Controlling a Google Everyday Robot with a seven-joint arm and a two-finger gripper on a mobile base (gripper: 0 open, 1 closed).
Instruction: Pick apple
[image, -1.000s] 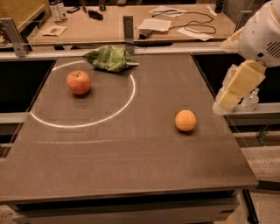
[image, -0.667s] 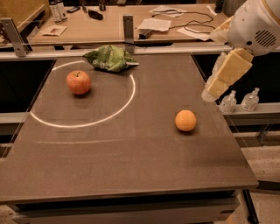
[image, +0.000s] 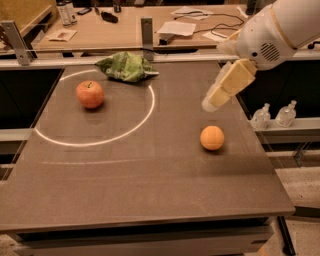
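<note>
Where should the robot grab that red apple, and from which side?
Probably from above, gripping the apple across its widest middle: it is round and sits stem-up on the table, with the green bag apart behind it. The gripper hangs well away, near the orange.

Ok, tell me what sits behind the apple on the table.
Behind the apple, further back and right, lies a crumpled green bag on the table. The strip of tabletop just behind the apple is hidden by it. The gripper hangs over the table's right side, near the orange.
</note>
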